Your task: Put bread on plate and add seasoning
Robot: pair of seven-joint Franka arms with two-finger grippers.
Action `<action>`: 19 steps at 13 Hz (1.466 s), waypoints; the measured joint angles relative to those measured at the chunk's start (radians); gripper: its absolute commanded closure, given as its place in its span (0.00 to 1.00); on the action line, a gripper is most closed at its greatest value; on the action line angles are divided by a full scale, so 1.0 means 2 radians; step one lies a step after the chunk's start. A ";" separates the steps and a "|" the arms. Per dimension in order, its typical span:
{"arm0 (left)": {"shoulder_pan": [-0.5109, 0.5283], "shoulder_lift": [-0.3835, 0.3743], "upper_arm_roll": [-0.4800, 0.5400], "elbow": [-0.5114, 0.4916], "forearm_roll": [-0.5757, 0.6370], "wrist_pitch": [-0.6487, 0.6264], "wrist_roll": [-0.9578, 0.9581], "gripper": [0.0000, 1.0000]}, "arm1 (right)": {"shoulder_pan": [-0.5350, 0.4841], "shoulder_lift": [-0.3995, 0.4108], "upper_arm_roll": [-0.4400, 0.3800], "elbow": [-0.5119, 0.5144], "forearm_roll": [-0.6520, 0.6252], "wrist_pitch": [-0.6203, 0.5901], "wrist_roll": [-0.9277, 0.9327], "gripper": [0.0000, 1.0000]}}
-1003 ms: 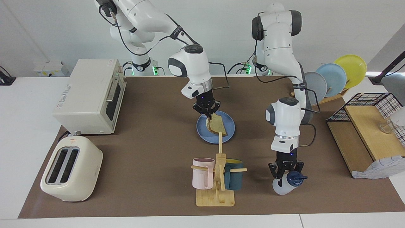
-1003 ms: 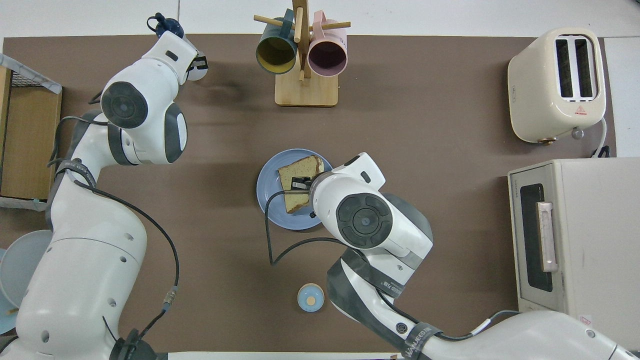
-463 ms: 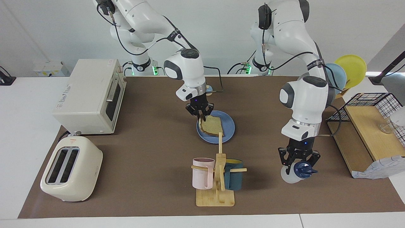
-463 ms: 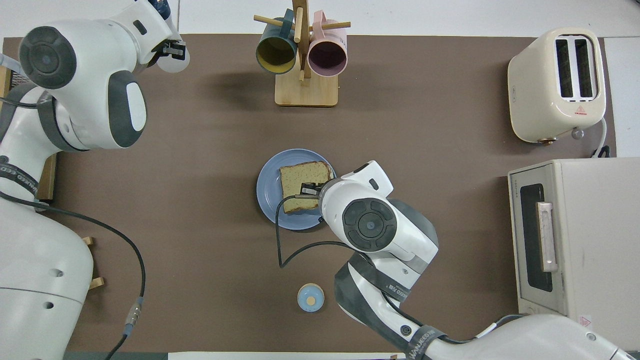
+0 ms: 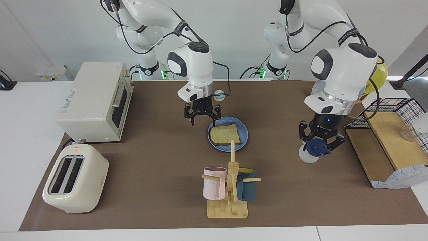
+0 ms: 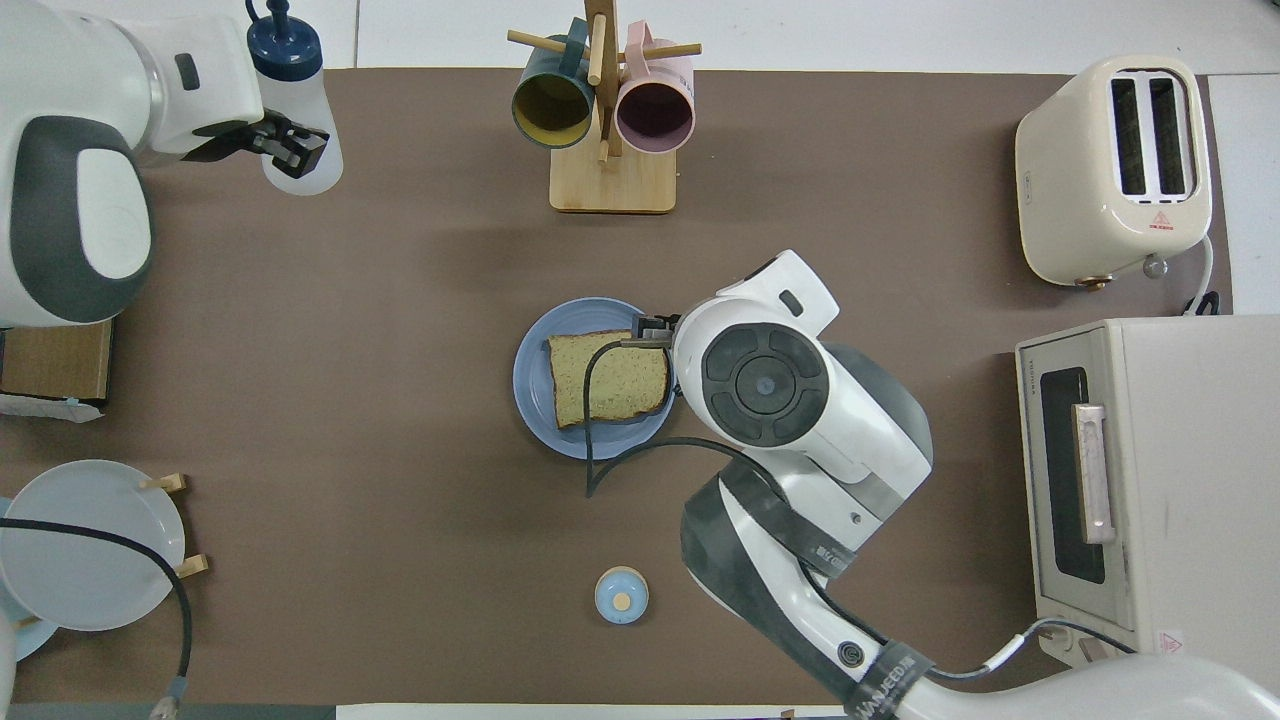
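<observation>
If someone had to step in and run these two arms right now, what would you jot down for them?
Right gripper: open, empty, raised by the plate's edge.
Left gripper: shut on the seasoning bottle, in the air toward the left arm's end of the table.
Bread: lying flat on the plate.
Done: bread is on the plate.
Left: carry the bottle over the bread and season it.

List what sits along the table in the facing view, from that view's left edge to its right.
Toaster → toaster oven → right gripper → plate with the bread → left gripper holding the seasoning → wooden shelf.
</observation>
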 measured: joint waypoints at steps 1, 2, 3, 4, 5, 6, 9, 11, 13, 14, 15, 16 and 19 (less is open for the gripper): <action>0.000 -0.020 0.000 -0.008 0.000 -0.028 0.039 1.00 | 0.000 -0.002 -0.004 0.009 0.000 -0.014 -0.025 0.00; -0.001 -0.040 -0.001 -0.018 0.000 -0.055 0.089 1.00 | 0.000 -0.005 -0.005 0.014 0.000 -0.019 -0.040 0.00; -0.002 -0.056 -0.002 -0.029 0.000 -0.074 0.130 1.00 | 0.001 -0.009 -0.004 0.014 0.000 -0.019 -0.045 0.00; -0.007 -0.071 -0.003 -0.042 0.000 -0.091 0.168 1.00 | 0.001 -0.010 -0.002 0.014 0.000 -0.019 -0.045 0.00; -0.015 -0.083 -0.004 -0.056 0.000 -0.101 0.188 1.00 | 0.002 -0.010 0.000 0.013 0.008 -0.019 -0.045 0.00; -0.026 -0.095 -0.004 -0.074 0.000 -0.109 0.199 1.00 | 0.002 -0.011 -0.001 0.016 0.047 -0.017 -0.045 0.00; -0.065 -0.128 -0.006 -0.132 0.008 -0.113 0.206 1.00 | 0.000 -0.015 -0.004 0.059 0.195 -0.029 -0.051 0.00; -0.085 -0.147 -0.007 -0.165 0.025 -0.113 0.207 1.00 | 0.001 -0.017 -0.003 0.093 0.244 -0.064 -0.051 0.00; -0.102 -0.164 -0.007 -0.193 0.036 -0.113 0.208 1.00 | 0.001 -0.030 -0.003 0.118 0.299 -0.099 -0.048 0.00; -0.109 -0.171 -0.008 -0.203 0.045 -0.114 0.208 1.00 | 0.001 -0.038 -0.002 0.126 0.318 -0.107 -0.034 0.03; -0.115 -0.176 -0.008 -0.208 0.051 -0.119 0.208 1.00 | 0.001 -0.043 0.002 0.137 0.329 -0.108 -0.010 0.13; -0.119 -0.179 -0.008 -0.212 0.054 -0.123 0.208 1.00 | 0.002 -0.044 0.011 0.150 0.330 -0.106 0.020 0.24; -0.122 -0.185 -0.009 -0.217 0.057 -0.132 0.208 1.00 | 0.013 -0.043 0.046 0.153 0.330 -0.054 0.073 0.41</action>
